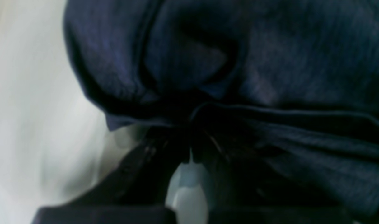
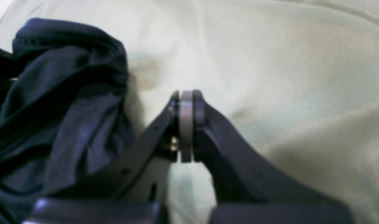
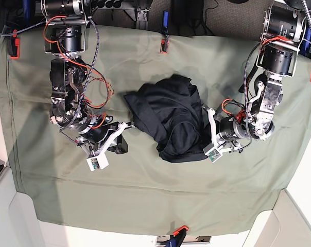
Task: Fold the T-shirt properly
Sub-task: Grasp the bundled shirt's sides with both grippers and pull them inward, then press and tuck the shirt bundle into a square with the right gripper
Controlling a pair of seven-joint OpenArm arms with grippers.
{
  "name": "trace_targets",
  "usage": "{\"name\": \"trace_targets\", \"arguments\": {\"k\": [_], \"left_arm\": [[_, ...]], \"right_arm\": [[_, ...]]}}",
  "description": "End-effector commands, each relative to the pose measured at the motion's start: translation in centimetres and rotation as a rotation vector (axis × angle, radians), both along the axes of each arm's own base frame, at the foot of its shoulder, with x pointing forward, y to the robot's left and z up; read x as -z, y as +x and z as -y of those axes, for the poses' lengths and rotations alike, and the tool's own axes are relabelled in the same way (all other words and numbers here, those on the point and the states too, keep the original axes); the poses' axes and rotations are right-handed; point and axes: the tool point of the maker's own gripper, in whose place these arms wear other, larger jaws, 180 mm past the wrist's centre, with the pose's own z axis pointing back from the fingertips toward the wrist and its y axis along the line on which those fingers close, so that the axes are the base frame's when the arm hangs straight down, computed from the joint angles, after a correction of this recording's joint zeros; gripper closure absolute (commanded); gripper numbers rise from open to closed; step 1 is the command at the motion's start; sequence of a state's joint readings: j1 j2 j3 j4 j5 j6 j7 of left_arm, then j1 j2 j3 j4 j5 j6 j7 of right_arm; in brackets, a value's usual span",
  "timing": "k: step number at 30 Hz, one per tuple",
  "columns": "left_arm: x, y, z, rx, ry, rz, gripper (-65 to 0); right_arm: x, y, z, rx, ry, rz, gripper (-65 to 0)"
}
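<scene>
The dark navy T-shirt (image 3: 170,119) lies crumpled in a heap in the middle of the olive-green table cover (image 3: 145,190). In the left wrist view its folds (image 1: 270,62) fill much of the frame. My left gripper (image 1: 189,140) is shut, with a bunched hem pinched at its tips. In the base view this gripper (image 3: 206,135) sits at the heap's right edge. My right gripper (image 2: 186,124) is shut with its pads pressed together on nothing. It hangs over bare cover, just right of the shirt (image 2: 62,109). In the base view it (image 3: 125,126) is by the shirt's left corner.
Red and orange clamps (image 3: 165,47) hold the cover at the table's edges, one of them at the front (image 3: 179,229). Bare cover (image 2: 301,77) stretches around the heap on all sides. Cables and equipment lie past the far edge (image 3: 196,15).
</scene>
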State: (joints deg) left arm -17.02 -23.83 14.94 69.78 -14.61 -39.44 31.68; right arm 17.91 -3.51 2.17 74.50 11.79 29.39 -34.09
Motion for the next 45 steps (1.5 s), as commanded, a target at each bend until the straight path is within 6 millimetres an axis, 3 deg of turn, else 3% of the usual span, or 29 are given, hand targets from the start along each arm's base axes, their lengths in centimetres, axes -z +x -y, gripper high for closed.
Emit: {"name": "trace_targets", "arguments": {"k": [1,8,13,18,23,30,33,37,41,45], "left_arm": [[-2.0,1.2,0.2,0.009,-0.023,0.044,0.0],[-4.5,-1.1,-1.8,0.003,-0.071,-0.042,0.0],[-5.3,-5.2,-4.1,0.058,-0.005,-0.096,0.0],[-4.7,-9.4,-4.0,0.125,0.023,-0.142,0.0],[-3.2,-12.1,-4.0,0.126,0.023,-0.195,0.0],[-3.8,-12.7,-7.9,-0.013,0.01,-0.184,0.0],[-5.1,-12.4,-9.9,-0.093,-0.019,-0.156,0.0],[-7.7,-11.4,-11.7,-0.178,-0.101,-0.101,0.0],[-10.7,-10.4,-11.2,-0.186,-0.184,-0.027,0.0],[-11.8,-10.4,-8.8,-0.143,-0.228,0.014,0.0]], "right_arm": [[-1.7,0.9,-0.4,-0.002,0.027,0.05,0.0],[1.0,-1.7,-0.5,-0.004,0.043,-0.028,0.0],[3.2,-4.6,-1.7,-0.027,0.071,-0.097,0.0],[5.0,-8.1,-4.3,-0.102,0.083,-0.157,0.0],[5.2,-11.2,-7.7,-0.216,0.076,-0.166,0.0],[3.6,-14.9,-11.9,-0.354,0.091,-0.135,0.0],[2.8,-15.5,-12.0,-0.355,0.094,-0.116,0.0],[0.2,-14.3,-10.7,-0.303,0.092,-0.054,0.0],[-3.1,-12.5,-9.7,-0.259,0.132,0.038,0.0],[-6.0,-11.4,-11.2,-0.272,0.223,0.087,0.0]]}}
